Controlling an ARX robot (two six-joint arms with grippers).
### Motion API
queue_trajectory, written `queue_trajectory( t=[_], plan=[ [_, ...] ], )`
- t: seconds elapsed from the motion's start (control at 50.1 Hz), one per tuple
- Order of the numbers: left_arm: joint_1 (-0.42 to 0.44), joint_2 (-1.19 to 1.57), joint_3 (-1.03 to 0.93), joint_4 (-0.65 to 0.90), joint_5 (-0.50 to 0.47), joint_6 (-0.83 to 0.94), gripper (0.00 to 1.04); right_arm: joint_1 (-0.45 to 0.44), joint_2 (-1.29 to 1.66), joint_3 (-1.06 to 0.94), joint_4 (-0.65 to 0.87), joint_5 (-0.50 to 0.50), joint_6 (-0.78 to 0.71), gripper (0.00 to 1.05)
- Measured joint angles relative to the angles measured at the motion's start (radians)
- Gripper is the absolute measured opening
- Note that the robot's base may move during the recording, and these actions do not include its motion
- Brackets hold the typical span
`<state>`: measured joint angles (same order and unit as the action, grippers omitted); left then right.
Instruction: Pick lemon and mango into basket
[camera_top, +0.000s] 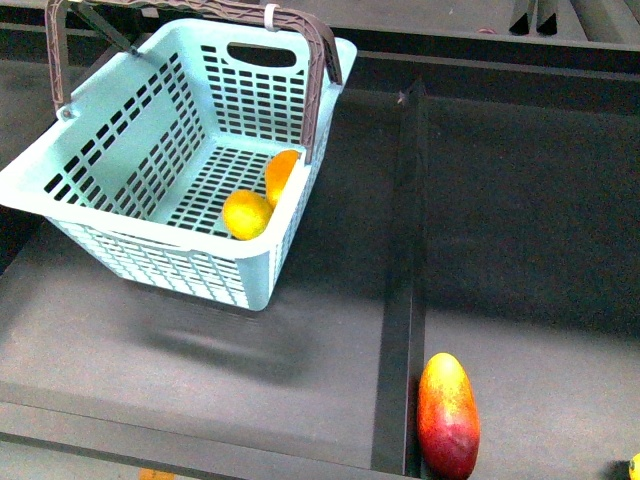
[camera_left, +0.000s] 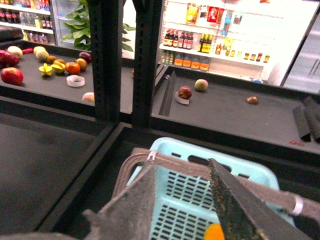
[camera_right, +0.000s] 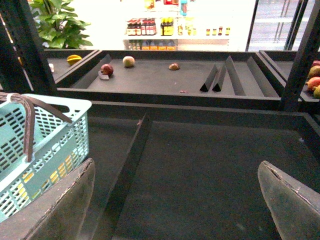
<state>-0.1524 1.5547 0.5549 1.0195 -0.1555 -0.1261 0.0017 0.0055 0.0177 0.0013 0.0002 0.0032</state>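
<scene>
The light teal basket (camera_top: 150, 240) stands at the left of the front view, with its shadow on the dark shelf below. Inside it lie the yellow lemon (camera_top: 247, 214) and, just behind, the orange-yellow mango (camera_top: 281, 175), touching each other near the right wall. The brown handle (camera_top: 320, 60) stands up over it. In the left wrist view my left gripper (camera_left: 182, 162) is open above the basket (camera_left: 175, 200). My right gripper (camera_right: 176, 165) is open over bare shelf, with the basket (camera_right: 55, 135) to one side.
A red-and-orange elongated fruit (camera_top: 448, 413) lies at the front beside the black divider rail (camera_top: 400, 300). Something yellow (camera_top: 634, 467) peeks in at the bottom right corner. Black uprights (camera_left: 105, 60) and a farther shelf with scattered fruit (camera_left: 185, 92) stand behind.
</scene>
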Motion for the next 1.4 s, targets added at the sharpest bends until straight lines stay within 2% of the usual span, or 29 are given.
queue_trajectory(
  t=[0.12,0.419,0.499,1.038,1.397],
  plan=[
    [0.027,-0.110,-0.163,0.017,0.041,0.088,0.03,0.000,0.000,0.000,0.000,0.000,0.000,0.96],
    [0.079,-0.346,-0.359,-0.015,0.085,0.110,0.04,0.000,0.000,0.000,0.000,0.000,0.000,0.96],
    [0.132,-0.375,-0.428,0.024,0.150,0.113,0.04,0.000,0.000,0.000,0.000,0.000,0.000,0.96],
    [0.148,-0.963,-0.539,-0.442,0.156,0.115,0.04,0.000,0.000,0.000,0.000,0.000,0.000,0.96],
    [0.148,-1.169,-0.539,-0.634,0.155,0.115,0.04,0.000,0.000,0.000,0.000,0.000,0.000,0.96]
  ],
)
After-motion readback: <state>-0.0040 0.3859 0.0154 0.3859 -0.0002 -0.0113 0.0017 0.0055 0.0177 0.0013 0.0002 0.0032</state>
